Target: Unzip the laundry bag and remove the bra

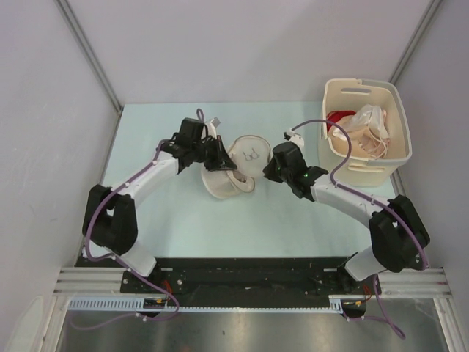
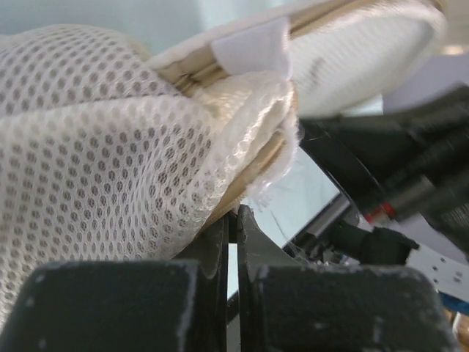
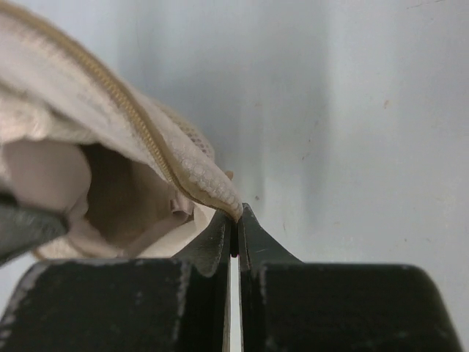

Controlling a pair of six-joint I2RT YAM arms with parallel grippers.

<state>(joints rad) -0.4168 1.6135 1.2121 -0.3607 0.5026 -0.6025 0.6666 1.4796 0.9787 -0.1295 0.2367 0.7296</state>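
One round cream laundry bag [image 1: 236, 174] lies in the middle of the table [image 1: 198, 224], its rim gaping partly open. The left gripper [image 2: 233, 220] is pinched tight on its mesh edge, and the right gripper [image 3: 234, 224] is pinched on the rim by the zip [image 3: 139, 125]. A basket [image 1: 364, 171] of clothes [image 1: 363, 128] stands near the bag on the right, towards the back.

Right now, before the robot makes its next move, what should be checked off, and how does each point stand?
1. Left claw shut on the laundry bag's mesh edge: ok.
2. Right claw shut on the bag's rim by the zip: ok.
3. Bag gaping open between the claws: ok.
4. Bra reachable inside: cannot tell, none in sight.
5. Basket standing apart from both claws: ok.
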